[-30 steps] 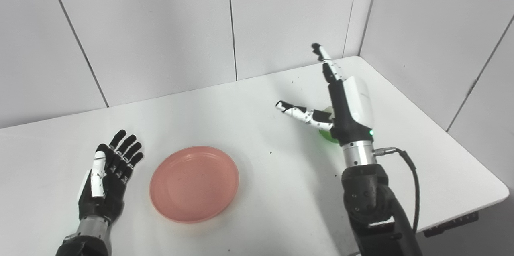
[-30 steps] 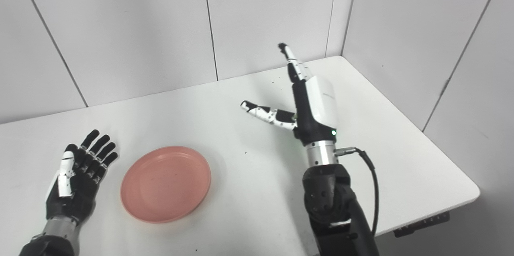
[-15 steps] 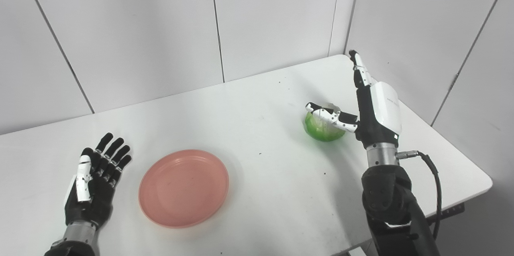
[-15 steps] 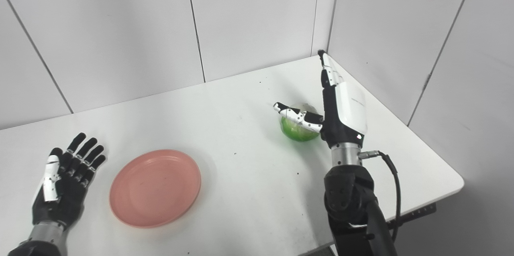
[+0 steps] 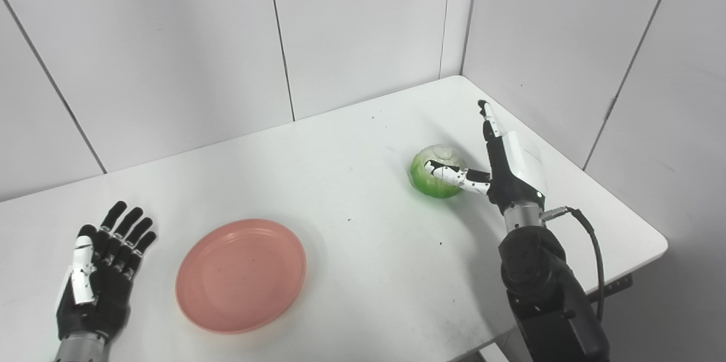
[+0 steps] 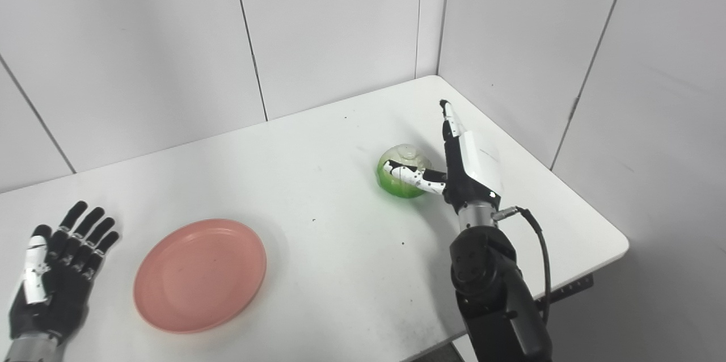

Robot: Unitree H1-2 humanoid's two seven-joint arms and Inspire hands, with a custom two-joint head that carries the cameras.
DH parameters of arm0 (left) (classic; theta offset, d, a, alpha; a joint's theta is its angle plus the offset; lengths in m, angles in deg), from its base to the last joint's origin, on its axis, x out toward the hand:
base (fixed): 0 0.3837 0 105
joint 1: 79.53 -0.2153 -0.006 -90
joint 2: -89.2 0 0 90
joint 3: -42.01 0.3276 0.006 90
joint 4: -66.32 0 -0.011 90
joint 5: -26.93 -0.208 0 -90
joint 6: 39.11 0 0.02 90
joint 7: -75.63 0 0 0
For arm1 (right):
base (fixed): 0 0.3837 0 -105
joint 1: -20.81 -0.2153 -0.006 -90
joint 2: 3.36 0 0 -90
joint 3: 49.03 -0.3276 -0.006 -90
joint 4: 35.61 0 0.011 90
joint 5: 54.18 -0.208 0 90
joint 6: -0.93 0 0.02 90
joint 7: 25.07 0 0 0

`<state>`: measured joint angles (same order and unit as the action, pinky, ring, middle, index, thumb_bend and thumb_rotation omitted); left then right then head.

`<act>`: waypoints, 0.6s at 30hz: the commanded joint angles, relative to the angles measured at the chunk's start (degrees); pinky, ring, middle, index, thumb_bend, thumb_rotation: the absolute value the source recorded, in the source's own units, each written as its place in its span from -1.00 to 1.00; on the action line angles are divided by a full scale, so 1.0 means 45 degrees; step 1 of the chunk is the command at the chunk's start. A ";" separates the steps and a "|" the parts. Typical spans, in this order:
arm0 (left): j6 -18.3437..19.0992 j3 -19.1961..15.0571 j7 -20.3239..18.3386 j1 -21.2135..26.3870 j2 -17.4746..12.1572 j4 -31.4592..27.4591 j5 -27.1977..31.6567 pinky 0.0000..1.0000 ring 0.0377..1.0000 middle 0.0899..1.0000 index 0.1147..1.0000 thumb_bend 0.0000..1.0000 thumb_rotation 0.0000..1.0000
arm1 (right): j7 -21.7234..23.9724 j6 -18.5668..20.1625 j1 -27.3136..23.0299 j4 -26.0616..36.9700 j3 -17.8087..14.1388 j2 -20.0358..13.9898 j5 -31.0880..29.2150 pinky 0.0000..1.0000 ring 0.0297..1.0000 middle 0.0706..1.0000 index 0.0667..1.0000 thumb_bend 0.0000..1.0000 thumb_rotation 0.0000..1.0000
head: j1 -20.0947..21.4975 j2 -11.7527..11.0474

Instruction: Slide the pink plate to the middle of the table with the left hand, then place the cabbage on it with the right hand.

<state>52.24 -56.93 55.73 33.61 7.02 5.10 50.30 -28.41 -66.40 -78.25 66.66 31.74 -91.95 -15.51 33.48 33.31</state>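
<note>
Round pale-green cabbage at the white table's far right, right hand spread just beside it, thumb across its front, not gripping, shallow round pink plate near left, left hand flat, fingers apart, empty, beside it, no readable writing

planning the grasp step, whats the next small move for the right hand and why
Probably close the right hand around the cabbage: the hand is open beside it, thumb across its front, nothing gripped yet. The pink plate lies empty near the open left hand.

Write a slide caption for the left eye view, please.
Open right hand reaches beside the cabbage; pink plate waits.
</note>
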 commanded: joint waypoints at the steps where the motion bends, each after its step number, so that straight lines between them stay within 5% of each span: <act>1: 0.0895 -0.0065 0.0236 -0.0768 -0.0159 0.0383 -0.0049 0.77 0.73 0.72 0.68 -0.20 1.00 | 0.0091 0.0142 -0.0567 0.0153 0.0094 -0.0334 -0.0137 0.55 0.80 0.90 0.95 1.00 0.12 | 0.0005 0.0078; 18: 0.1559 -0.0206 0.0311 -0.1034 -0.0332 -0.0507 0.0133 0.75 0.71 0.71 0.67 -0.21 1.00 | 0.1272 0.0659 -0.1333 -0.0718 0.1130 -0.1406 -0.0270 0.55 0.78 0.87 0.92 1.00 0.04 | -0.0021 0.0471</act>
<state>54.58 -58.02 55.77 31.57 6.20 1.04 51.48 -22.24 -62.89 -81.55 62.67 36.72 -96.53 -16.89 33.40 35.51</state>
